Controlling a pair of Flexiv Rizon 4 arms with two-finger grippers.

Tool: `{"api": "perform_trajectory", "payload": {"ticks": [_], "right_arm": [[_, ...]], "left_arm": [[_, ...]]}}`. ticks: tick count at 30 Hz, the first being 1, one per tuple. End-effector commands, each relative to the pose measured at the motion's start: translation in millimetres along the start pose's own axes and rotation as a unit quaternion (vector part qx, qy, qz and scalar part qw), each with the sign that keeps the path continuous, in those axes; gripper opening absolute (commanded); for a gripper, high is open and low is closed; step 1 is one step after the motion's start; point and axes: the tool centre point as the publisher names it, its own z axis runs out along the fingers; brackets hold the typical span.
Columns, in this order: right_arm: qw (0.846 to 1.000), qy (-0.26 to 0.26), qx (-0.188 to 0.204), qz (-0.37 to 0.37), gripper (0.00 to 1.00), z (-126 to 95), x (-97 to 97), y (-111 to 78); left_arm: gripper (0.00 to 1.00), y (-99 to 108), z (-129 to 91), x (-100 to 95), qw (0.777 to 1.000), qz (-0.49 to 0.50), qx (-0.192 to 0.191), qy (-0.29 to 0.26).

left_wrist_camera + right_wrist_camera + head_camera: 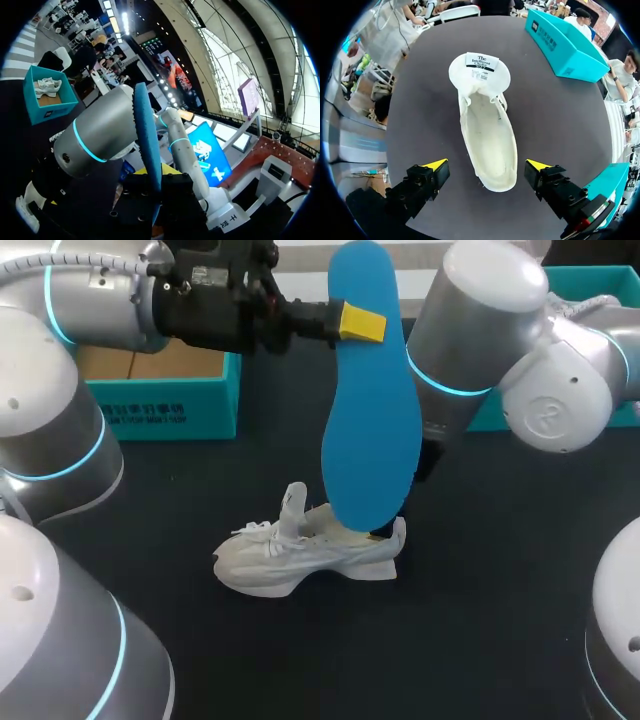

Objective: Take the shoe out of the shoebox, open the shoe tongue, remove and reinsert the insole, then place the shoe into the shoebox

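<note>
Step in hand: the reinsertion of the insole (372,420) is judged to be due, as it is out of the shoe and hung upright over it.
Shoe (305,555): it is stood on the table (480,630), tongue raised, outside both boxes.
Right claw (486,165): its fingers are spread apart on either side of the heel, with nothing touched.
Left claw (365,324): it is clamped on the insole's upper part.
Next move: the insole's low end is to be guided into the shoe's opening, toe end first, while the heel is steadied. The shoe is not yet touched.
Shoes counted: two, one on the table and a second shoe (47,86) in the right shoebox (595,278).
Insoles counted: one.
Boxes counted: two, including the left shoebox (160,405).
Claws counted: two.
</note>
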Motion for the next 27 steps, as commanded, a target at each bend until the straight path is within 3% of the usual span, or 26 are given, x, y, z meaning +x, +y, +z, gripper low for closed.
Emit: {"api": "perform_trajectory", "payload": {"ticks": [1, 6, 11, 17, 27], "right_arm": [[1.0, 0.0, -0.001, 0.0, 1.0, 1.1, 0.1, -0.7], [1.0, -0.008, -0.016, -0.001, 1.0, 4.7, -3.9, 5.3], [1.0, 0.002, -0.01, -0.022, 1.0, 33.1, -30.6, 28.7], [0.999, 0.009, -0.01, -0.028, 1.0, 62.9, -49.6, 37.8], [1.0, 0.012, -0.017, -0.02, 1.0, 94.7, -47.5, 36.6]], "left_arm": [[0.0, 0.2, 1.2, -0.6, 1.0, 0.0, 0.0, -0.001], [0.0, 0.2, 1.2, -0.6, 1.0, 0.0, 0.0, -0.001], [0.0, 0.2, 1.2, -0.6, 1.0, 0.0, 0.0, -0.001], [0.0, 0.2, 1.2, -0.6, 1.0, 0.0, 0.0, -0.001], [0.0, 0.2, 1.2, -0.6, 1.0, 0.0, 0.0, -0.001]]}}
